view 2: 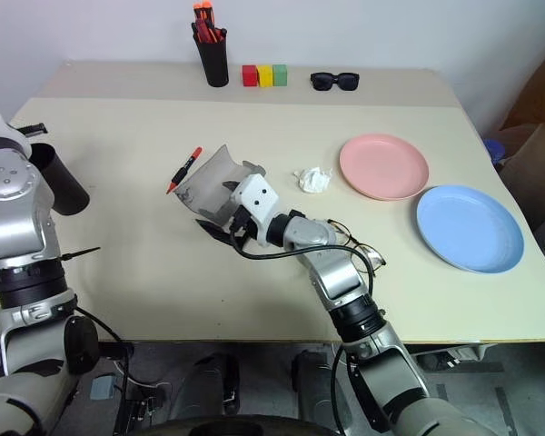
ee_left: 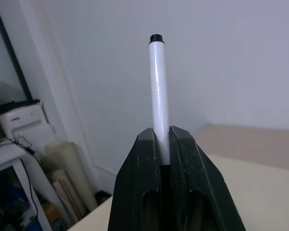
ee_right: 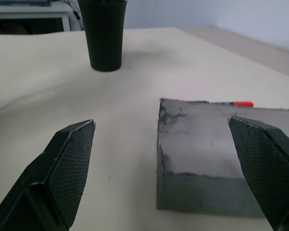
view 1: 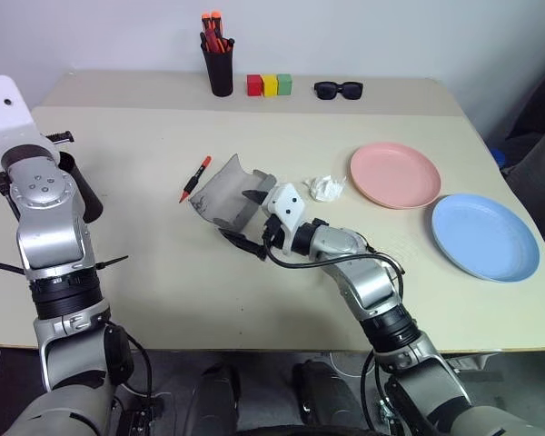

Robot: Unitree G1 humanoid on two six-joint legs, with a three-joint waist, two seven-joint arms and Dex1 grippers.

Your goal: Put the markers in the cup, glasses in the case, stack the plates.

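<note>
Left gripper (ee_left: 164,144) clamps black-and-white marker (ee_left: 157,86); right gripper (ee_right: 168,168) gapes wide at grey case (view 1: 227,193), red marker (view 1: 195,178) just beyond.

So on my left wrist cam the left hand (ee_left: 162,139) is clamped tight on the white marker (ee_left: 159,91), which sticks straight up from between the black fingers (ee_left: 142,159), black end on top. Behind it I see a pale wall, a corner of the desk (ee_left: 250,183), plus some rolled-up stuff on the floor.
</note>
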